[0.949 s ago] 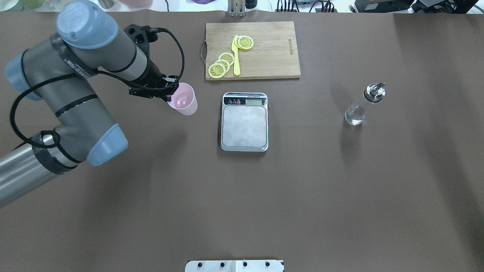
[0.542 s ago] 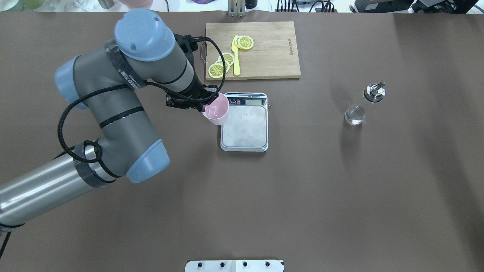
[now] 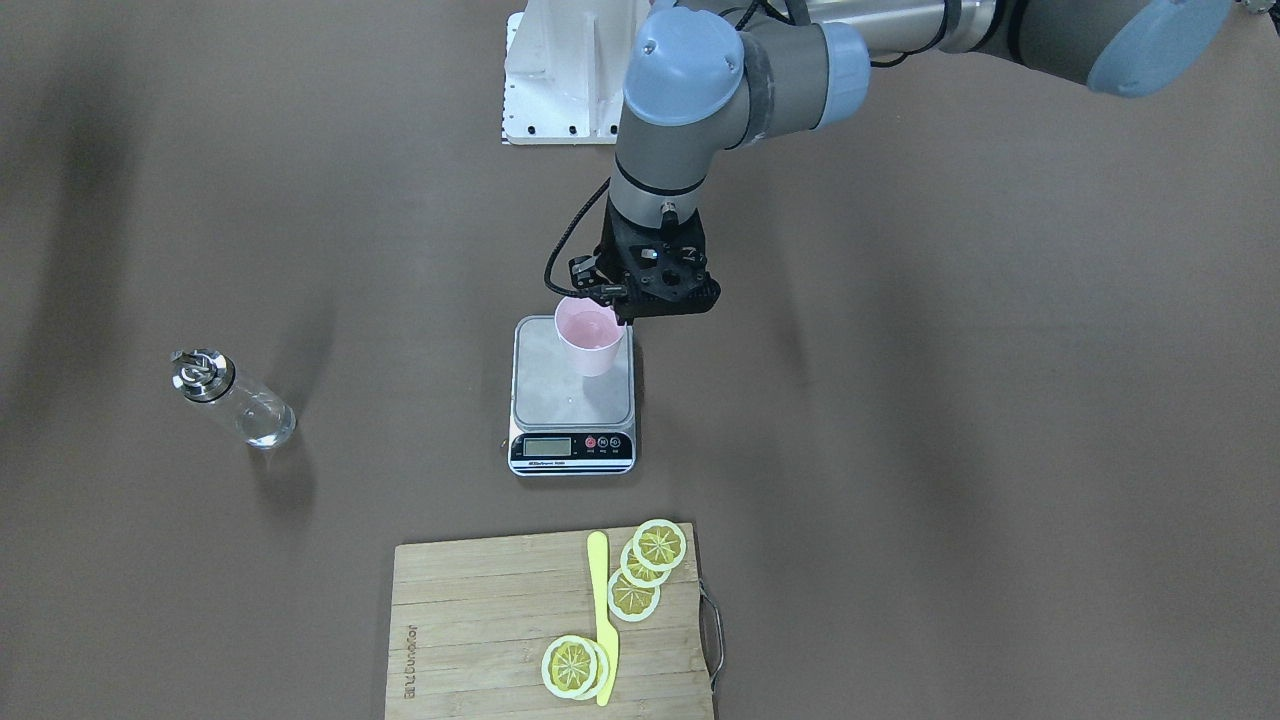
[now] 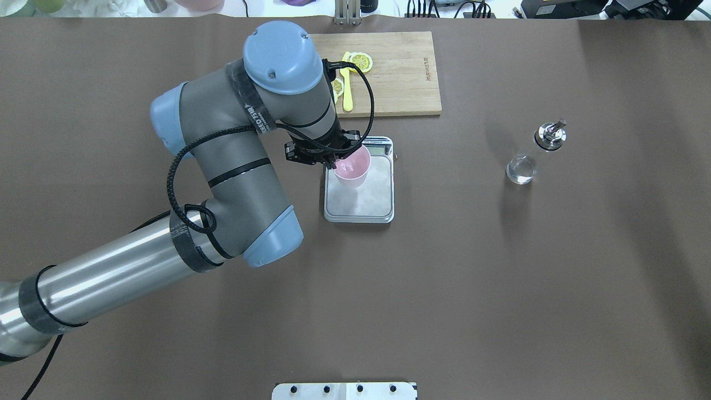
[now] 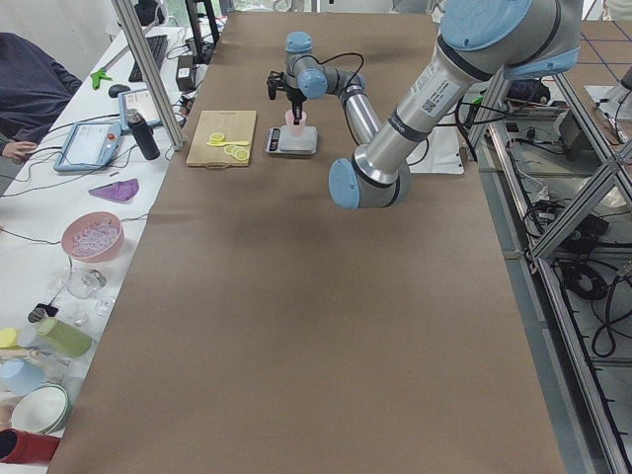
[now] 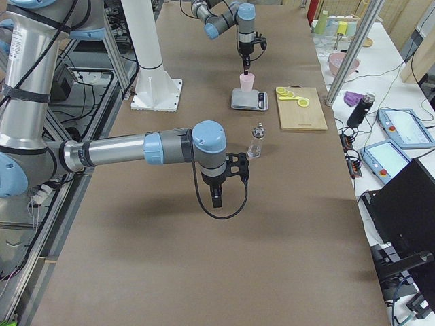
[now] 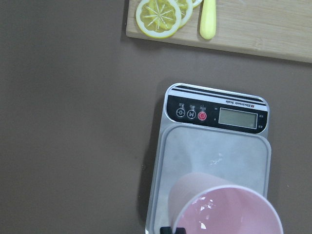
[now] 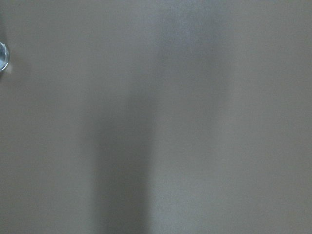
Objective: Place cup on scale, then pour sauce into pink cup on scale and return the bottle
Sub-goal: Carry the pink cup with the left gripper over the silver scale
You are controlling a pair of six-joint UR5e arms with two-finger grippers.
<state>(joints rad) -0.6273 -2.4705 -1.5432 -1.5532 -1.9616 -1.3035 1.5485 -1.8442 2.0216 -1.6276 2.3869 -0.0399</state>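
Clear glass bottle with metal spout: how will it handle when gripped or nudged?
The clear glass bottle looks smooth and round: probably slippery, and breakable if squeezed hard. Upright and tall on a narrow base, it likely tips if pushed high.

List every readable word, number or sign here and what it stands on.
"M": middle button on the scale.
Print above the scale's buttons: too small.
The display: blank.
Mark burned on the cutting board: blurred.
Label on the left arm: blurred.
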